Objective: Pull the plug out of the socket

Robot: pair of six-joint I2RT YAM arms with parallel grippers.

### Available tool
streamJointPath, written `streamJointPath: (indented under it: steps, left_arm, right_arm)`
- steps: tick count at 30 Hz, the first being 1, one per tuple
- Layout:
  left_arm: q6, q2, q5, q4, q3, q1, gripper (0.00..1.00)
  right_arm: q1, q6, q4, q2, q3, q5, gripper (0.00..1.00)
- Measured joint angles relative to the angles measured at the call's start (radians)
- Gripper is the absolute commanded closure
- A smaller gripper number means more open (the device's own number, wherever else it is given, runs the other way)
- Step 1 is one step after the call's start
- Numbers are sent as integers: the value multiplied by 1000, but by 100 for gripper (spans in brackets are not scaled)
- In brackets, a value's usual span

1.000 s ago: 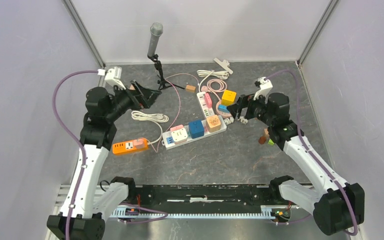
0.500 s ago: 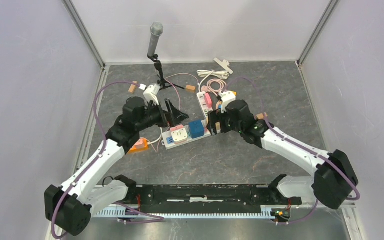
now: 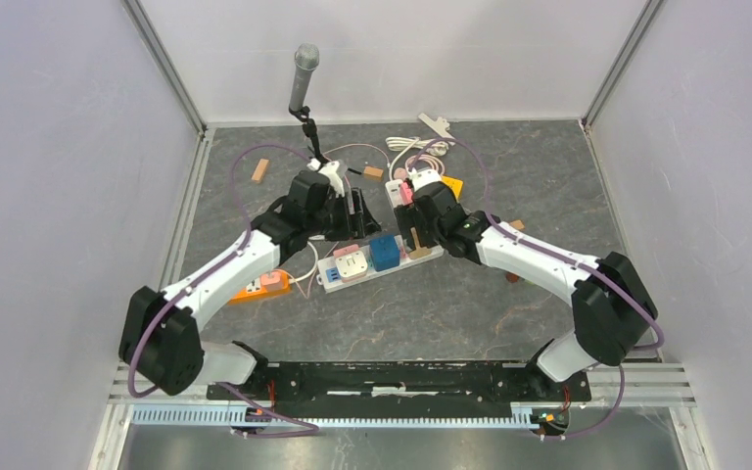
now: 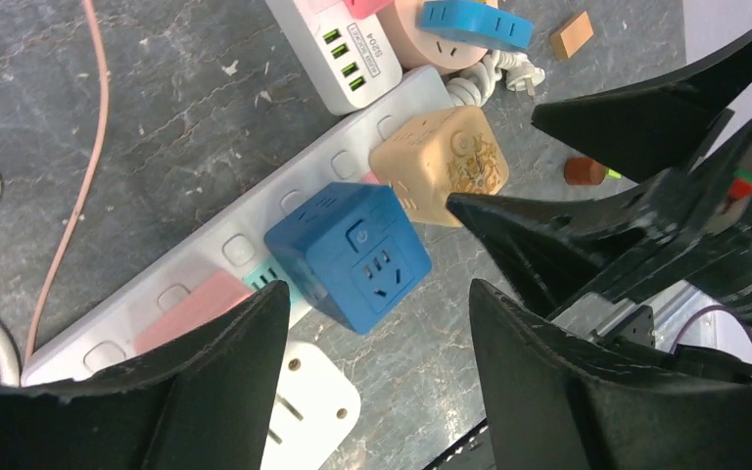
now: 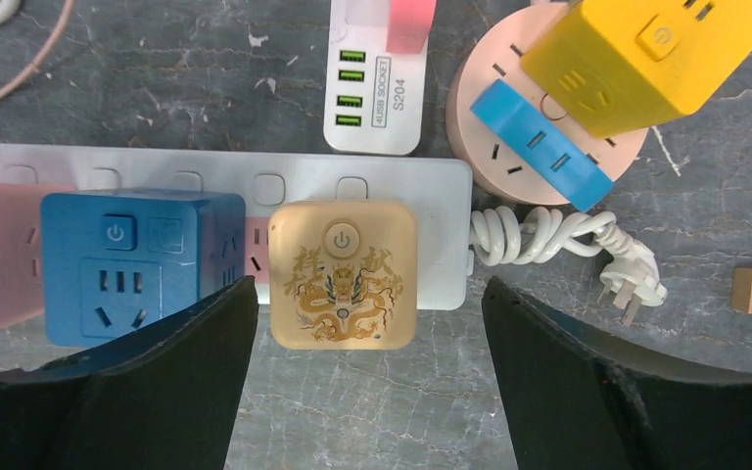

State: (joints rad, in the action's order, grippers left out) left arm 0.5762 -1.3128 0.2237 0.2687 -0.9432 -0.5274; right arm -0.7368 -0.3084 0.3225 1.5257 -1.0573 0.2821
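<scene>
Two plugs, the blue plug [image 4: 348,255] and the beige plug [image 5: 343,274], sit in the white strip [image 5: 372,181] midway between the side edges of the table [image 3: 431,313], so we judge nothing is pulled yet: the left gripper [image 4: 377,304] and the right gripper [image 5: 367,294] hover over them, spread and empty.

Power strip [image 5: 352,171]: landmark, lying across the table's middle.
End cube adapter [image 5: 343,274]: on the strip's right end.
Middle cube adapter [image 5: 137,264]: on the strip, just left of the end cube adapter.
USB socket block [image 5: 372,88]: just behind the strip's right end.
Round socket hub [image 5: 499,171]: behind and right of that end.
Coiled cord [image 5: 548,240]: just off the right end.
Short socket bar [image 3: 255,287]: beyond the left end.
</scene>
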Motion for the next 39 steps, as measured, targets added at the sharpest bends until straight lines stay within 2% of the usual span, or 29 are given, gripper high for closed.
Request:
streamJointPath:
  steps: [8, 12, 14, 22, 24, 33, 39]
  left_arm:
    - [-16, -134, -9, 35, -101, -26, 33]
    - [-17, -196, -8, 56, -110, -45, 35]
    - [-20, -217, -8, 74, -110, -57, 37]
    - [-44, -233, -6, 96, -109, -77, 40]
    - [-52, -233, -9, 94, -104, -80, 41]
    - [-62, -238, -94, 73, -89, -95, 43]
    - [-66, -257, -108, 79, -100, -98, 50]
  right_arm:
    - [0, 14, 20, 63, -5, -21, 15]
    - [0, 15, 19, 91, -5, -40, 23]
    - [0, 14, 18, 101, -5, -52, 31]
    - [4, 10, 6, 108, -5, -86, 82]
    - [5, 8, 5, 108, -5, -87, 98]
    - [8, -2, -17, 101, 10, -97, 100]
    - [12, -5, -60, 83, 45, -114, 100]
